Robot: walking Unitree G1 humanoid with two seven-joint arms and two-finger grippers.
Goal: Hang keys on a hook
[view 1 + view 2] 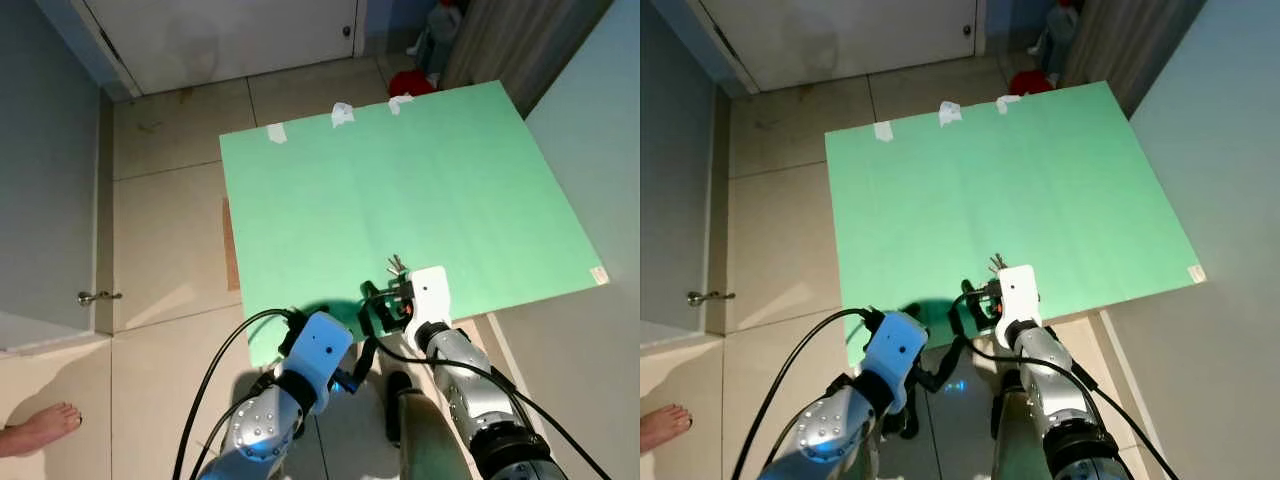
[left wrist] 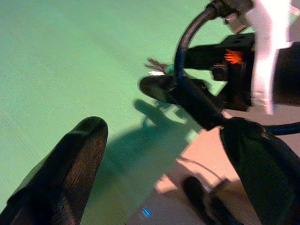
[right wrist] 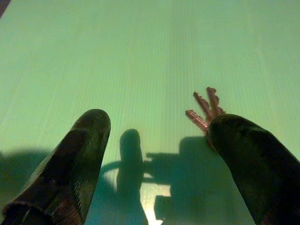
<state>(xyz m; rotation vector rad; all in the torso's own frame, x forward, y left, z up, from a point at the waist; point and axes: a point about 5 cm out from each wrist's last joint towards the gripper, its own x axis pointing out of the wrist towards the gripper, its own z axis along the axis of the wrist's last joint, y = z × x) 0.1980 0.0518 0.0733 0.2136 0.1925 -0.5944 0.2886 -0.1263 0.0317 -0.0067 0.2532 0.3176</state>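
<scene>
1. Where the green desk (image 1: 400, 190) nears the robot, the keys (image 1: 397, 264) lie on its surface close to the front edge, at about 6 o'clock of the sheet.
2. The right tool (image 1: 385, 300) hovers over that edge with its fingers spread wide; in the right wrist view the keys (image 3: 204, 108) peek out beside one finger (image 3: 253, 164), not gripped.
3. The left tool (image 1: 345, 375) sits at 8 o'clock of the right one, off the desk's front edge, fingers wide apart and holding nothing.
4. White tape pieces (image 1: 342, 114) mark the desk's far edge at 12 o'clock.
5. A person's bare foot (image 1: 40, 428) rests on the tiled floor (image 1: 170, 250) at 8 o'clock.
</scene>
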